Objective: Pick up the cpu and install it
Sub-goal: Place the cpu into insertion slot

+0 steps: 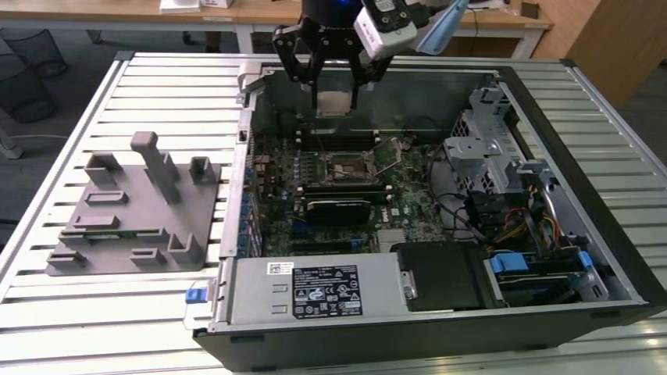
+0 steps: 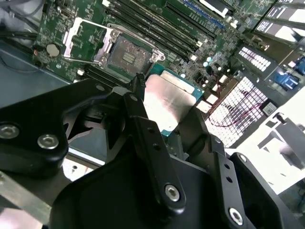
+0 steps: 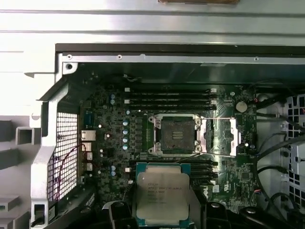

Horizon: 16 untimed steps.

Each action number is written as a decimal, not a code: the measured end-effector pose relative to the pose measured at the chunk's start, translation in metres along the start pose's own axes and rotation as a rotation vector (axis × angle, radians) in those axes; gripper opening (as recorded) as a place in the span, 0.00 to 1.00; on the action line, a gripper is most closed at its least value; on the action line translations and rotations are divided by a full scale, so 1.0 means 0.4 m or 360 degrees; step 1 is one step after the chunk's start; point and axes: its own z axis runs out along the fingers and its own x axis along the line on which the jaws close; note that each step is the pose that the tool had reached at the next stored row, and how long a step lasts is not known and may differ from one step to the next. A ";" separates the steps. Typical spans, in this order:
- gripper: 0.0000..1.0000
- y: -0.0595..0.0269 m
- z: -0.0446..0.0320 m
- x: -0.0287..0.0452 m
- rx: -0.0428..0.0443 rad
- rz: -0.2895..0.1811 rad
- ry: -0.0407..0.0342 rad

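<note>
Claw (image 1: 333,92) is closed narrow on the cpu (image 1: 333,104), pinching it by two opposite edges. Second wrist view shows a black finger (image 2: 139,95) pressed on one edge, with the pale lid facing the cameras. Edge grip looks deliberate: it keeps the underside clear and the chip flat for a level drop-in.

Cpu hangs in the air over the far part of the open case (image 1: 417,336), above the board (image 1: 273,168), touching nothing but the claw.

Socket (image 3: 174,133) is bare, with the load plate (image 3: 219,136) swung out beside it, so the seat is open to take the chip.

In the first wrist view the cpu overlaps the memory slots (image 3: 207,164) just beside the socket, not the socket itself. The chip rides close to the camera, so true alignment can't be told. In the exterior view it sits well above the socket, toward the case's back wall.

Grey fixture (image 1: 136,211) stands on the bench (image 1: 105,320), at the exterior view's left of the case, well apart from the claw.

Judgement: pick done, carry in hand, chip not yet seated.
</note>
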 end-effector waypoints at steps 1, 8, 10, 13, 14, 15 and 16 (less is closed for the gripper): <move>0.53 0.000 0.000 0.000 0.0000 0.0024 -0.0001; 0.53 0.000 0.005 0.000 0.0003 0.0207 -0.0010; 0.53 0.000 0.006 0.000 0.0004 0.0257 -0.0012; 0.53 0.000 0.008 0.000 0.0005 0.0336 -0.0016; 0.53 0.000 0.009 0.000 0.0006 0.0363 -0.0017; 0.53 0.000 0.010 0.000 0.0006 0.0390 -0.0019; 0.53 0.000 0.010 0.000 0.0007 0.0416 -0.0020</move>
